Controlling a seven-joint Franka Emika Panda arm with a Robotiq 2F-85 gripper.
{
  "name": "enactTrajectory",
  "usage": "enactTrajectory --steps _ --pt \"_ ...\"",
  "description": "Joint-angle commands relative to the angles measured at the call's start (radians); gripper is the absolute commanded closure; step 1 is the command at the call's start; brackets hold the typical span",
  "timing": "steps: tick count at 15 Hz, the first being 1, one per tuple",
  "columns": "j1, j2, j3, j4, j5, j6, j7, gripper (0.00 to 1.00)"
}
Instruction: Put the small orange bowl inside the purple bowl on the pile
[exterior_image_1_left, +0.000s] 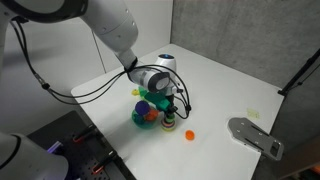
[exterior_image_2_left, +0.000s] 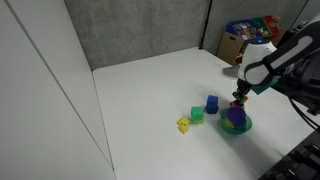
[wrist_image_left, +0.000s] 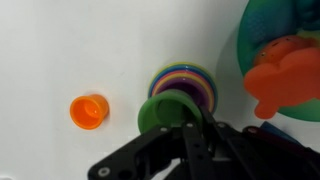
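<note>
The small orange bowl (wrist_image_left: 88, 111) lies alone on the white table, left of the pile in the wrist view; it also shows in an exterior view (exterior_image_1_left: 190, 133). The pile is a nested stack of small bowls with a purple bowl (wrist_image_left: 183, 80) near the top, and it shows purple in an exterior view (exterior_image_2_left: 236, 118). My gripper (wrist_image_left: 192, 124) is directly above this stack and apart from the orange bowl. Its fingers are closed on the rim of a green bowl (wrist_image_left: 160, 112), which sits off-centre at the stack's near side.
A large teal bowl (wrist_image_left: 262, 40) holding an orange toy (wrist_image_left: 290, 75) stands beside the stack. Blue (exterior_image_2_left: 212, 104), green (exterior_image_2_left: 197, 114) and yellow (exterior_image_2_left: 184, 125) blocks lie nearby. A grey flat object (exterior_image_1_left: 255, 135) rests near the table edge.
</note>
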Motion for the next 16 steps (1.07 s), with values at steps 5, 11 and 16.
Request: enactTrajectory --steps 5,11,16 --pt "0.031 -0.016 -0.014 -0.035 -0.043 0.014 0.059 0.95" --pt "0.028 -0.008 -0.023 -0.028 -0.073 0.019 0.066 0.95" --pt "0.019 -0.01 -0.016 -0.032 -0.069 0.024 0.056 0.95"
